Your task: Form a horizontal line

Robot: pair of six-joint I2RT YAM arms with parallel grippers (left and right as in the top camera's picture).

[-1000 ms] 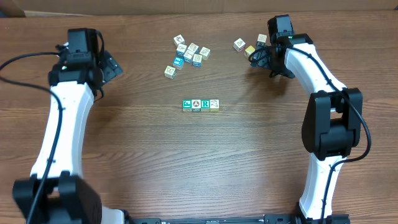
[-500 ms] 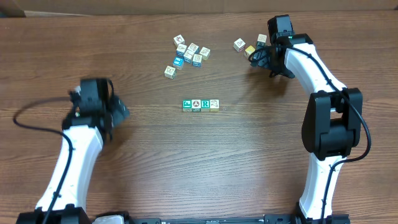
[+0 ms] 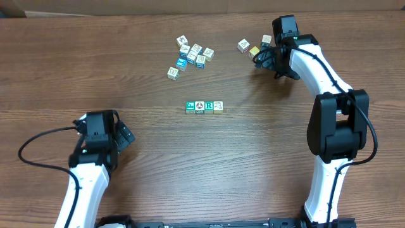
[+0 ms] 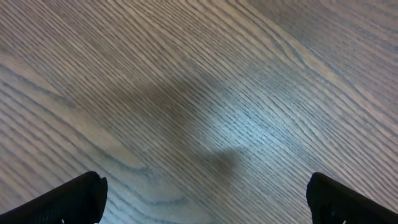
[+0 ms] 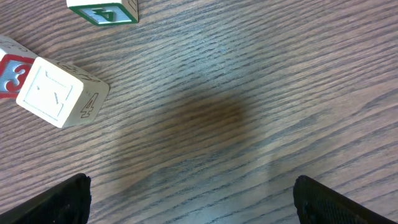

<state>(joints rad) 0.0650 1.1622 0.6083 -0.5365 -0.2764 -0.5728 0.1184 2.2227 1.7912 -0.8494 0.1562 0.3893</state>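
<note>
Wood-grain worktop (image 3: 145,76). Mid-worktop in the overhead view: row of four blocks (image 3: 204,106), side by side & touching, running left-right. It has a teal F block (image 3: 190,106) at one end, then a block w/ round emblem (image 3: 199,106), teal R block (image 3: 209,106), pale block (image 3: 218,106) at the other end. Further back, well apart from the row, sits a loose cluster of blocks (image 3: 193,54), approx eight, white & teal faces, some touching, w/ one stray block (image 3: 173,73) just off its near-left side. To the right of the cluster is a small group of three blocks (image 3: 254,49). Right gripper (image 5: 193,202) is just beside that group at the back right; its wrist view shows fingertips (image 5: 56,199) at the frame's bottom corners, spread wide, holding nothing. Same view: white block w/ a 4 on its side face (image 5: 59,93), set askew; a red 3 block (image 5: 6,78) at the left edge, mostly cut off, looks to touch it; green 4 block (image 5: 102,9) at the top edge, apart from those two. All three lie ahead of the fingers, not betw. them. Left gripper (image 4: 205,202) is low on the left side of the worktop, well apart from every block; also spread wide & empty, w/ only bare grain & a soft shadow under it.
</note>
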